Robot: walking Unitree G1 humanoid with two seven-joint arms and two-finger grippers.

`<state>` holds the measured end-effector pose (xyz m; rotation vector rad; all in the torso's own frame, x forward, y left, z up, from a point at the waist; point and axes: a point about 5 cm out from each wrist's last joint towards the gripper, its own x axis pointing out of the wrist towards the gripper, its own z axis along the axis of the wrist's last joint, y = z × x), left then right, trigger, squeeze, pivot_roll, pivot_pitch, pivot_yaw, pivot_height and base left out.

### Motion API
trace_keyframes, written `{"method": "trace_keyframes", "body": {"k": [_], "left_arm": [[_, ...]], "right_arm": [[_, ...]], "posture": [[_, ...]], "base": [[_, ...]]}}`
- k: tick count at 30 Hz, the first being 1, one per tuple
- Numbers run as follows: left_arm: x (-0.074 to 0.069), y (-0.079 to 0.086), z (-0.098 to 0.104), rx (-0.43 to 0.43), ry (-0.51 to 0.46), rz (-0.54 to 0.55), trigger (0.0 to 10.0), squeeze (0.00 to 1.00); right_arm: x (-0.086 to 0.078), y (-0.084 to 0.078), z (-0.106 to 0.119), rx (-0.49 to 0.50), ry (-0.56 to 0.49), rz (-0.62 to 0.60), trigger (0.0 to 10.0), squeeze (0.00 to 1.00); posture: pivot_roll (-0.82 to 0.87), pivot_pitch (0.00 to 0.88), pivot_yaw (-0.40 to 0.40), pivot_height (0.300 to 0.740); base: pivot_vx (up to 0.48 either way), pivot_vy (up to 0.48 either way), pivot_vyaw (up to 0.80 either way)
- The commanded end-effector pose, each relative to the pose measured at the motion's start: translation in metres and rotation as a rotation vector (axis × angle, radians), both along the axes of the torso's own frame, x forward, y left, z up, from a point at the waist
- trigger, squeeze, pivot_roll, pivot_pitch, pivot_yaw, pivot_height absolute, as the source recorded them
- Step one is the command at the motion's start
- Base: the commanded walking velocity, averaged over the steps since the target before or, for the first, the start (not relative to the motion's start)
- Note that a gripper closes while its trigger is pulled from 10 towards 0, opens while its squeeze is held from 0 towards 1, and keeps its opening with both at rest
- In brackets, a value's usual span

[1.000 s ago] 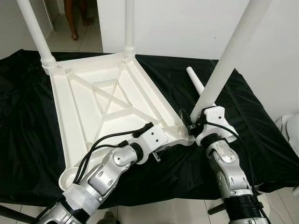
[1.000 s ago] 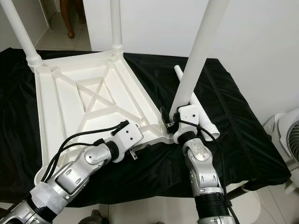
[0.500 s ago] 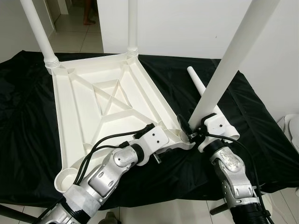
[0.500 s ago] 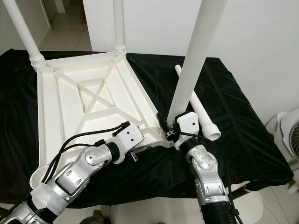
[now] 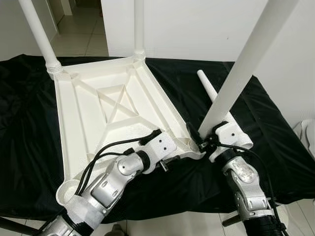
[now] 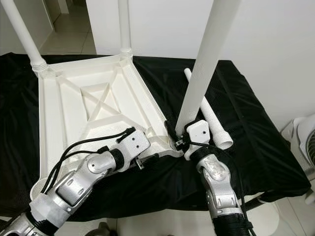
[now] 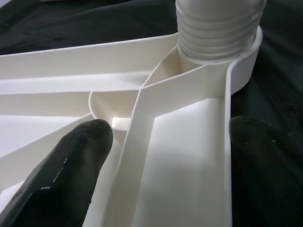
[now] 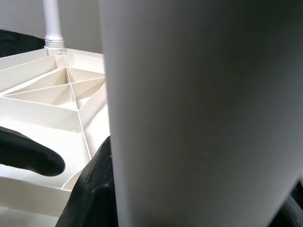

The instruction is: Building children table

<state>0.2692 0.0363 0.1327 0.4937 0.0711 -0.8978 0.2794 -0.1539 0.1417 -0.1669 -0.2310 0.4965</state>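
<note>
Tabletop [image 5: 103, 118] upside down on black cloth [image 5: 275, 142]. 2 legs in at 11–12 o'clock; 3rd leg [image 5: 236, 83] going in at 4, right gripper [image 5: 204, 140] clamped on it. Left gripper [image 7: 161, 156] spread astride tabletop's rim. 4th leg [image 5: 209, 91] loose at 2, socket at 7 empty.

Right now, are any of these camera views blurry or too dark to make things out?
Left and right eye views: bright, even light, sharp on the upturned table top and black cloth. Left wrist view: the near finger is soft, the threaded leg clearer. Right wrist view: the held leg is a close, featureless grey blur; the ribs behind stay sharp. None too dark.
</note>
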Motion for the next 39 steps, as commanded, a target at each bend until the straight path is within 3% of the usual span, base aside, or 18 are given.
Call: {"method": "trace_keyframes", "body": {"k": [1,19,29,39], "left_arm": [[0.000,0.003,0.000,0.009,0.002,0.015,10.0,0.00],[-0.001,0.002,0.003,0.005,0.000,0.011,10.0,0.00],[-0.002,0.001,0.003,0.009,0.000,0.004,10.0,0.00],[-0.003,0.001,0.002,0.012,0.002,0.005,10.0,0.00]], "right_arm": [[-0.004,-0.004,-0.022,-0.021,0.110,-0.007,10.0,0.00],[-0.002,-0.003,-0.009,0.021,0.051,-0.003,10.0,0.00],[0.005,-0.003,0.003,0.152,0.066,-0.024,10.0,0.00],[0.005,-0.004,0.006,0.092,0.030,-0.008,10.0,0.00]], "posture": [[0.10,0.079,0.001,0.740],[0.10,0.073,-0.001,0.740],[0.11,0.058,-0.003,0.740],[0.11,0.053,-0.008,0.740]], "base": [[0.000,0.000,0.00],[0.000,0.000,0.00],[0.000,0.000,0.00],[0.000,0.000,0.00]]}}
